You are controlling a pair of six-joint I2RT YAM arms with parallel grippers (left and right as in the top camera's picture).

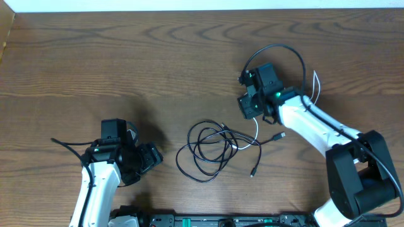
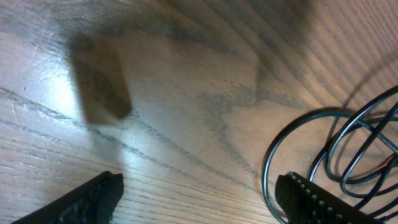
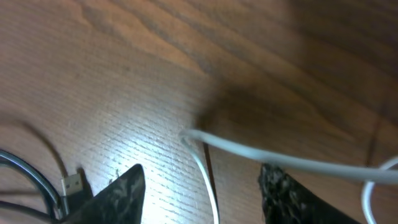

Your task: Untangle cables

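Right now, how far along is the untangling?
Nothing done: the black cables lie in one overlapping coil, the white cable running into it. In hand: right gripper open, straddling the white cable, not gripping. Left gripper open beside the coil. Left: separating all of them.

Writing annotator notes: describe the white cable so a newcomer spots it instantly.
On the wooden table, find the coil of black cables at centre. The white cable runs from its right side up toward the right gripper. It's the only pale cord.

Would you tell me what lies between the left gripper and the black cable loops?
Only bare wooden table separates the left gripper from the black cable loops, per the overhead view.
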